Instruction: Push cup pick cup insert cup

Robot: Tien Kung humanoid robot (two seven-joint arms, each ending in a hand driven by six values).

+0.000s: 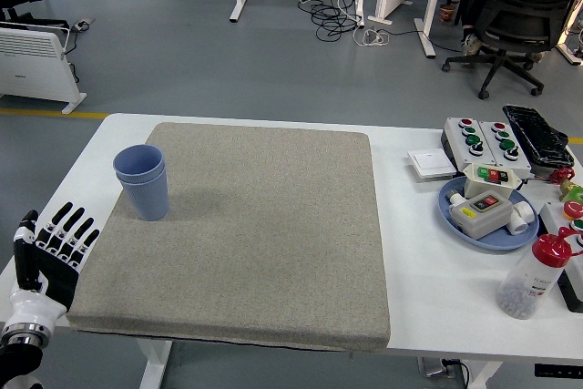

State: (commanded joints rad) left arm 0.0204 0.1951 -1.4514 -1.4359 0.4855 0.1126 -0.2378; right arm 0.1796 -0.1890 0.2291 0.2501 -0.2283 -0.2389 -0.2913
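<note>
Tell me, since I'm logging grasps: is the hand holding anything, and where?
Nothing. The left hand is open at the table's near-left edge, apart from the cups.
</note>
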